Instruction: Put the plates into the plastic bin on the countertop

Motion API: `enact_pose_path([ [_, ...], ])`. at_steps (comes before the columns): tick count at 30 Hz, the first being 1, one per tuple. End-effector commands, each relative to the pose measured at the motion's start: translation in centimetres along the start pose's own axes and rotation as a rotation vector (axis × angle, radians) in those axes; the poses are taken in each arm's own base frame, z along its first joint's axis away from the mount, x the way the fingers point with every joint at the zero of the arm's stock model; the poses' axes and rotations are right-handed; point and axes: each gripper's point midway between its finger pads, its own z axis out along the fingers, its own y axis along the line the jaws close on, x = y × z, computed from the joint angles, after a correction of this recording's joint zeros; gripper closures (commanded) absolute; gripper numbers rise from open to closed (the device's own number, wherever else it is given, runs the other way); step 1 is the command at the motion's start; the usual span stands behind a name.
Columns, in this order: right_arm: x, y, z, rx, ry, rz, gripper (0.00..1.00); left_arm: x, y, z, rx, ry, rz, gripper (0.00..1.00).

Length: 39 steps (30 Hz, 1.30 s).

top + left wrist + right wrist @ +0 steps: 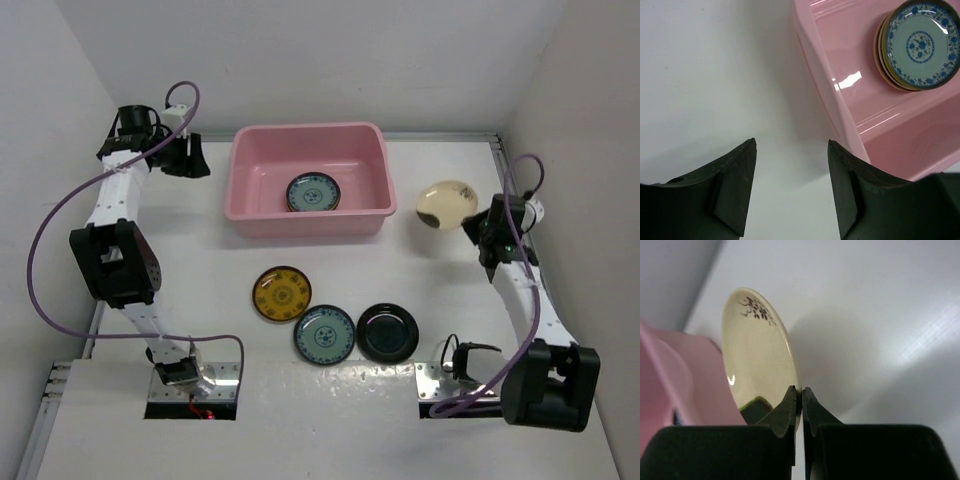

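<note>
The pink plastic bin stands at the back of the white countertop and holds a stack of plates topped by a blue-grey one, also seen in the left wrist view. A yellow-brown plate, a blue-grey plate and a glossy black plate lie in front of the bin. My right gripper is shut on the rim of a cream plate, held tilted above the table right of the bin. My left gripper is open and empty, left of the bin.
White walls close in the table at the back and both sides. The bin's left wall is close beside my left gripper. Metal edging runs along the table's right side.
</note>
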Motion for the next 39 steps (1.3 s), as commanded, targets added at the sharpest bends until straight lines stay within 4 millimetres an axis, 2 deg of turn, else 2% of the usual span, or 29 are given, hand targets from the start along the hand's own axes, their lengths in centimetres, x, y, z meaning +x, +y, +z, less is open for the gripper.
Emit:
enact_pose_path([
  [1,-6.2,5.2,-2.1,-0.049,-0.214,0.020,1.00,-2.1,1.5,-0.9,-0.040,-0.053,0.009,0.39],
  [2,-7.8,8.4,-3.2,-0.094,-0.272,0.004,1.00,-2.1,1.5,-0.9,-0.040,-0.053,0.009,0.39],
  [3,-8.3,9.6,-3.6,-0.112,-0.292,-0.025,1.00,-2.1,2.2,-0.9,-0.056,-0.050,0.003,0.39],
  [4,-7.9,12.8,-4.7,-0.186,-0.291,-0.059,1.00,-2.1,2.2,-0.9,-0.057,-0.050,0.003,0.39],
  [5,-8.7,14.5,-5.2,-0.212,-0.318,-0.093,1.00,-2.0,2.4,-0.9,-0.065,-0.048,0.002,0.39],
  [6,-9.5,17.3,-5.6,-0.284,-0.342,-0.107,1.00,-2.0,2.4,-0.9,-0.066,-0.047,0.013,0.39],
  [7,-8.5,20.1,-5.6,-0.330,-0.325,-0.208,1.00,-2.0,2.6,-0.9,-0.076,-0.044,0.013,0.39],
  [8,-7.5,21.4,-5.5,-0.363,-0.287,-0.251,1.00,-1.9,2.7,-0.9,-0.085,-0.042,0.012,0.39],
  [9,-6.2,24.2,-5.1,-0.412,-0.238,-0.308,1.00,-1.7,2.9,-0.6,-0.083,-0.034,0.017,0.39],
  [10,-3.6,24.9,-2.9,-0.410,-0.166,-0.419,1.00,-1.6,3.1,-0.6,-0.091,-0.031,0.017,0.39],
  [11,-1.5,28.4,-3.2,-0.478,-0.099,-0.474,1.00,-1.6,3.1,-0.6,-0.092,-0.031,0.017,0.39],
  [12,1.3,28.5,-0.7,-0.454,-0.026,-0.526,1.00,-1.3,3.2,-0.3,-0.089,-0.022,0.012,0.39],
  [13,2.8,29.1,-0.2,-0.475,0.026,-0.568,1.00,-1.3,3.4,-0.3,-0.098,-0.020,0.011,0.39],
  [14,3.2,30.5,-0.6,-0.488,0.063,-0.587,1.00,-1.2,3.7,-0.5,-0.105,-0.021,0.006,0.39],
  [15,7.0,31.5,1.6,-0.520,0.173,-0.626,1.00,-0.8,3.7,-0.3,-0.102,-0.012,0.000,0.39],
  [16,7.8,31.8,2.1,-0.524,0.203,-0.635,1.00,-0.8,3.7,-0.3,-0.102,-0.012,0.000,0.39],
  [17,7.8,33.2,1.7,-0.551,0.219,-0.639,1.00,-0.7,3.9,-0.3,-0.110,-0.009,0.000,0.39],
  [18,10.6,33.3,3.9,-0.551,0.295,-0.649,1.00,-0.3,4.2,-0.4,-0.115,-0.003,-0.010,0.39],
  [19,10.8,34.5,3.6,-0.572,0.299,-0.648,1.00,0.0,4.3,-0.1,-0.113,0.005,-0.015,0.39],
  [20,12.3,33.9,5.1,-0.556,0.329,-0.665,1.00,0.0,4.3,-0.1,-0.113,0.005,-0.015,0.39],
  [21,12.6,34.8,5.0,-0.577,0.328,-0.668,1.00,0.0,4.3,-0.1,-0.113,0.005,-0.015,0.39],
  [22,14.1,34.0,6.6,-0.559,0.355,-0.676,1.00,0.4,4.7,-0.1,-0.117,0.011,-0.025,0.39],
  [25,15.4,33.5,8.0,-0.563,0.385,-0.680,1.00,0.6,4.6,0.2,-0.106,0.016,-0.040,0.39],
  [27,15.9,33.2,8.3,-0.556,0.403,-0.671,1.00,0.9,4.7,0.5,-0.103,0.023,-0.045,0.39],
  [32,19.5,30.5,9.1,-0.531,0.535,-0.663,1.00,0.7,4.8,0.5,-0.106,0.016,-0.040,0.39],
  [35,21.0,29.2,9.3,-0.516,0.573,-0.700,0.72,0.9,4.8,0.9,-0.095,0.021,-0.045,0.39],
  [36,21.1,29.3,9.2,-0.517,0.569,-0.711,0.50,0.9,4.8,0.9,-0.095,0.021,-0.045,0.39],
  [37,21.4,28.7,9.3,-0.503,0.577,-0.746,0.41,0.9,4.8,0.9,-0.095,0.021,-0.045,0.39],
  [39,21.3,28.7,9.2,-0.494,0.563,-0.777,0.33,0.9,4.8,0.9,-0.095,0.021,-0.045,0.39],
])
